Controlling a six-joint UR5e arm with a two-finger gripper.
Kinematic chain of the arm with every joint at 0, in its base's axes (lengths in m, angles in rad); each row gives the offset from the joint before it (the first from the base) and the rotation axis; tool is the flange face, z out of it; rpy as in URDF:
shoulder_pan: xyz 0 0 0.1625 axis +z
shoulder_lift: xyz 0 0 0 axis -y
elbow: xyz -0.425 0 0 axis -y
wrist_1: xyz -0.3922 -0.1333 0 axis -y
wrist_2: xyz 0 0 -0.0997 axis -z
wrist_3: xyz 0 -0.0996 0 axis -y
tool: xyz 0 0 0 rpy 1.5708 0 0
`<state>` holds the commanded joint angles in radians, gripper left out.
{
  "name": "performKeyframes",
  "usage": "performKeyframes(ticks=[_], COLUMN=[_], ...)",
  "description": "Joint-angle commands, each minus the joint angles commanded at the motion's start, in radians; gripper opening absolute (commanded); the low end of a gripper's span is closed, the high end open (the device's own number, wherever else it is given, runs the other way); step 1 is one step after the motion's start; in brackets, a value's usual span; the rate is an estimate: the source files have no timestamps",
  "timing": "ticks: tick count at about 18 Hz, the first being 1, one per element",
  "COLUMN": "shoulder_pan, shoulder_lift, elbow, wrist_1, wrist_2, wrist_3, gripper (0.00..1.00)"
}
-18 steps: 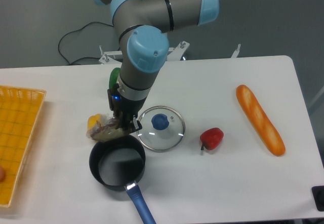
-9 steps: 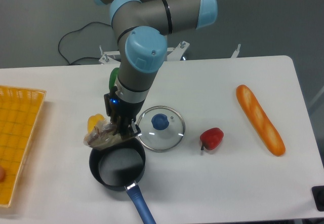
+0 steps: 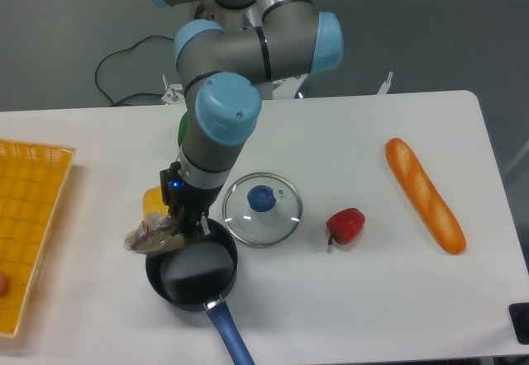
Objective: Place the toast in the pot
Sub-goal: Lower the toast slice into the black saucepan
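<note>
The grey arm with pale blue joint caps reached down from the top of the view, bent at its elbow, and angled toward the front left of the white counter [image 3: 372, 299]. Its wrist pointed down at the upper left rim of the pot [image 3: 192, 272]. No writing or labels could be read anywhere. The tool [image 3: 183, 223] was clenched on the toast [image 3: 154, 234], which hung in its crinkly wrap over the pot's left rim, sticking out to the left. A yellow pepper [image 3: 154, 200] sat just behind the toast. A glass lid [image 3: 263, 209] lay just right of the tool, then a red pepper [image 3: 345, 225] and a baguette [image 3: 424, 193]. An orange basket [image 3: 29, 216] stood at the left edge.
</note>
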<state>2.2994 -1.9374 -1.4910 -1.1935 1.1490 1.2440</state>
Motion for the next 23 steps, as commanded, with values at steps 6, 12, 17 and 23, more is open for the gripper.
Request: performKeyframes(ticks=[6,12,17,23], shoulder_pan=[0.017,0.034,0.034,0.031], shoulder_lift=[-0.029,-0.043,-0.046,-0.051], elbow=[0.003,0.002,-0.002,-0.003], wrist_1=[0.003,0.002,0.002,0.002], wrist_2=[0.000,0.000,0.000,0.000], wrist_3=[0.023,0.051,0.048,0.043], gripper=[0.23,0.25,0.26,0.26])
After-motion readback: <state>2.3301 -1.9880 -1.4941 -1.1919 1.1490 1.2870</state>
